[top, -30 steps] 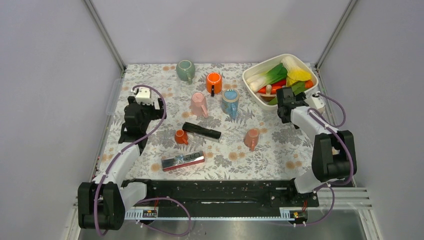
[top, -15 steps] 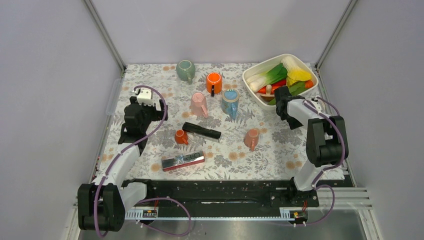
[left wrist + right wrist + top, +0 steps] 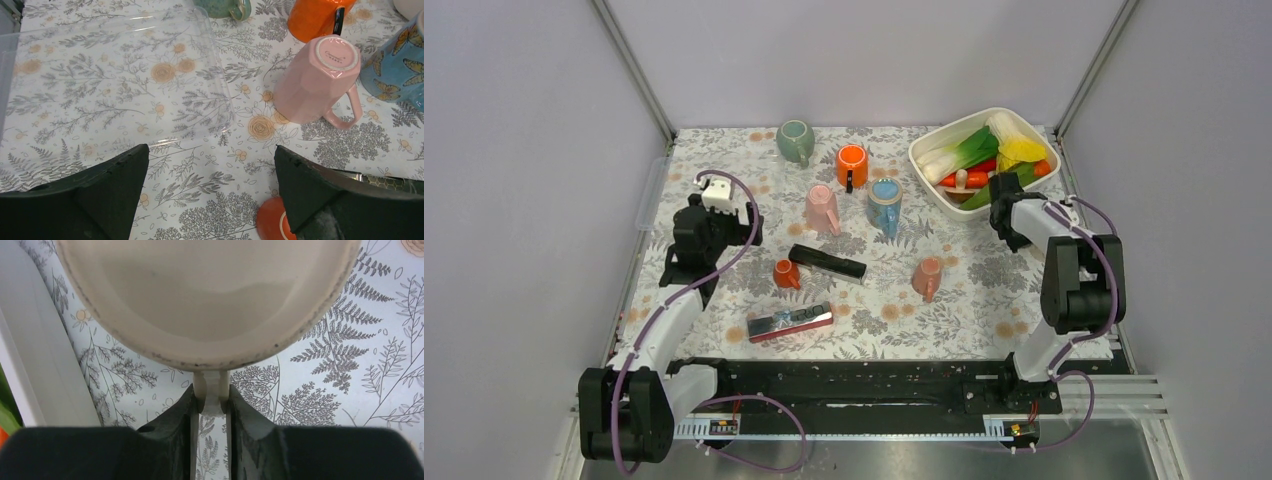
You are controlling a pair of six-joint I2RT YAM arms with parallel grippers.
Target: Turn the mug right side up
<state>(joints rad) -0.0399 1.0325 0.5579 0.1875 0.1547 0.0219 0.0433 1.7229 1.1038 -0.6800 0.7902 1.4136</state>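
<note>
A cream mug (image 3: 205, 300) fills the top of the right wrist view, its round end facing the camera and the flowered cloth behind it. My right gripper (image 3: 211, 401) is shut on the mug's thin handle (image 3: 211, 390), which is pinched between both fingers. From above, the right wrist (image 3: 1012, 212) sits just beside the white bin and hides the mug. My left gripper (image 3: 208, 150) hangs open over bare cloth at the left, holding nothing. A pink mug (image 3: 315, 80) stands base up to its right.
A white bin (image 3: 929, 178) of vegetables stands at the back right. Green (image 3: 795, 140), orange (image 3: 852, 165), blue (image 3: 885, 203) and salmon (image 3: 928, 277) mugs, a small red cup (image 3: 785, 274), a black bar (image 3: 827, 262) and a red box (image 3: 790, 322) dot the cloth. A clear lid (image 3: 115, 80) lies left.
The right gripper has closed on the cream mug's handle, and its wrist has dropped slightly, still beside the bin. The left arm has stayed put.
</note>
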